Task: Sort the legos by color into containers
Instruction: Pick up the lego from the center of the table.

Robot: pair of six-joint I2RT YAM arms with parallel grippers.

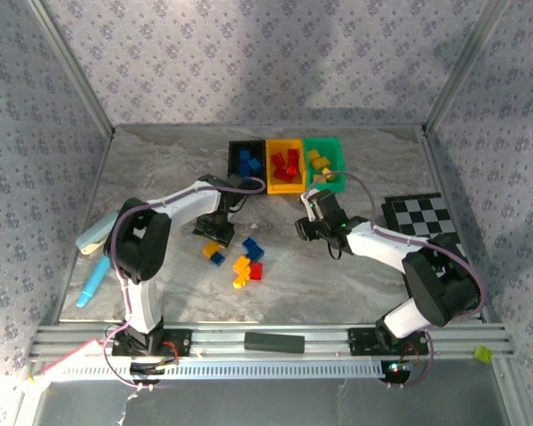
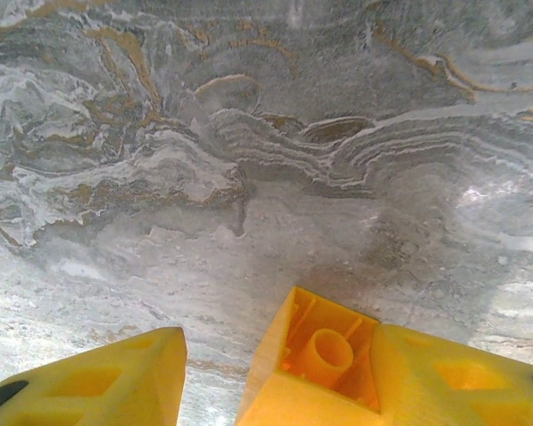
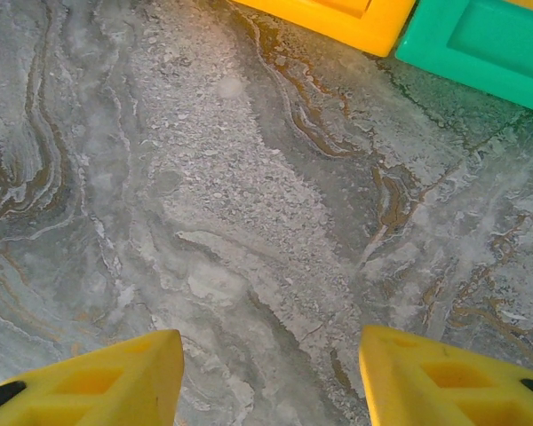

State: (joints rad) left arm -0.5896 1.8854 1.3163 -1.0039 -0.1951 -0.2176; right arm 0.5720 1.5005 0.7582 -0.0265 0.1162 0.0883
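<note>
Sorting looks partly done: the black bin (image 1: 234,160) holds blue bricks (image 1: 248,162), the yellow bin (image 1: 284,187) red, the green bin (image 1: 327,187) yellow. Several loose bricks (image 1: 244,263) (mixed colours) lie on the table (image 1: 160,177). The left gripper (image 1: 215,232) stands partly apart, a yellow brick (image 2: 324,355) against one finger. The right gripper (image 3: 271,355) is apart and empty, just before the bins.

From my station I look down on a table top (image 1: 311,293) of grey marble pattern with rust-brown veins. It is closed in at the back and both sides by pale lilac wallpaper (image 1: 249,62) printed with small floral sprigs. Slanting aluminium posts (image 1: 71,64) stand at the back corners. A ribbed metal rail (image 1: 249,364) runs along the near edge. The light is soft and even, with faint shading across the back wall.
</note>
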